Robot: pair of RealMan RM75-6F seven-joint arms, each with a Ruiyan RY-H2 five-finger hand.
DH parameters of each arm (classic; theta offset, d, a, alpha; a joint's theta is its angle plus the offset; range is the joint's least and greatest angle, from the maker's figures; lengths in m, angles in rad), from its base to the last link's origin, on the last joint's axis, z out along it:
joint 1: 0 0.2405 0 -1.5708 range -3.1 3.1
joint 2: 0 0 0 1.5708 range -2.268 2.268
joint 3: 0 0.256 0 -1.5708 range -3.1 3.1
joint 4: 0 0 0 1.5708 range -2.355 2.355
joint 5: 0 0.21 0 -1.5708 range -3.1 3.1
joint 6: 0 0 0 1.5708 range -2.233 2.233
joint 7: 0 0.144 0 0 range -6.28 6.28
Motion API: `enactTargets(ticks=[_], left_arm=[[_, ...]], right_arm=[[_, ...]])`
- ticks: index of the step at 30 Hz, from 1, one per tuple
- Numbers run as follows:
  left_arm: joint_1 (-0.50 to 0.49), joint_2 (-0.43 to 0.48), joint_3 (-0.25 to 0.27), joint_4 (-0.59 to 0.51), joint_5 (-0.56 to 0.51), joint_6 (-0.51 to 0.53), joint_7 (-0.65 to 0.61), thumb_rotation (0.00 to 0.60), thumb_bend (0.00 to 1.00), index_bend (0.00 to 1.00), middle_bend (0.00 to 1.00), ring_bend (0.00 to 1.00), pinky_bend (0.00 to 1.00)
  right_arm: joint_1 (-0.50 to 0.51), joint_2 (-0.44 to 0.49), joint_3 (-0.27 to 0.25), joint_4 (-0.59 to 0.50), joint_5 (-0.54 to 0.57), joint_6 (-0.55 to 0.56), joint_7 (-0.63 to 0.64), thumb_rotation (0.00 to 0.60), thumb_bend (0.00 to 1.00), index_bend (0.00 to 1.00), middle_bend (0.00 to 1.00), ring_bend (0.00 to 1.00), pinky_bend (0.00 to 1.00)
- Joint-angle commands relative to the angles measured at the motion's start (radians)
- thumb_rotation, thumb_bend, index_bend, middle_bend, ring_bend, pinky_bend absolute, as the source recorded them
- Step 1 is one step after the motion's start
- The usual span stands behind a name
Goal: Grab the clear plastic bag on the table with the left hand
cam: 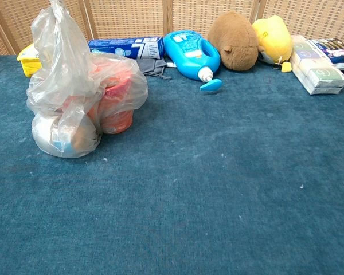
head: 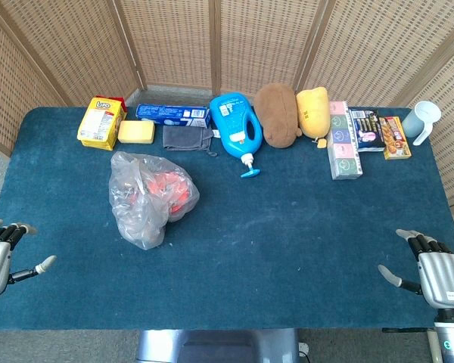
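A clear plastic bag (head: 150,197) with orange and white items inside stands on the left half of the blue table (head: 287,227). The chest view shows the clear plastic bag (cam: 77,94) upright, its neck bunched at the top. My left hand (head: 1,253) hovers at the table's near-left corner, fingers spread and empty, well short of the bag. At the near-right corner my right hand (head: 433,266) is likewise spread and empty. Neither hand shows in the chest view.
Along the far edge lie a yellow box (head: 101,122), a yellow sponge (head: 135,131), a blue carton (head: 172,113), a grey cloth (head: 187,137), a blue detergent bottle (head: 237,128), a brown plush (head: 278,113), a yellow plush (head: 313,112), several boxes (head: 344,140) and a white cup (head: 424,119).
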Motion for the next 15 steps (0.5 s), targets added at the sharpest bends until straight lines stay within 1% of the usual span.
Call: enactTargets(ticks=[1,9,15], left_arm=[[0.0,0.0,0.0,-0.001,0.0,-0.001,0.001,0.0,0.08,0.36,0.36,0.37,0.17],[-0.004,-0.003,0.002,-0.004,-0.004,-0.012,0.001,0.0,0.08,0.36,0.36,0.37,0.17],[-0.006,0.019,-0.004,-0.024,-0.003,-0.012,-0.026,0.0,0.08,0.36,0.36,0.37,0.17]], right_arm=[[0.0,-0.001,0.0,0.001,0.001,-0.001,0.002,0.0,0.2,0.23,0.29,0.34,0.39],[0.0,-0.002,-0.002,0.007,0.005,-0.009,0.013,0.0,0.2,0.23,0.29,0.34,0.39],[-0.008,-0.005,-0.001,0.012,0.001,0.009,0.028,0.0,0.2,0.23,0.29,0.34,0.39]])
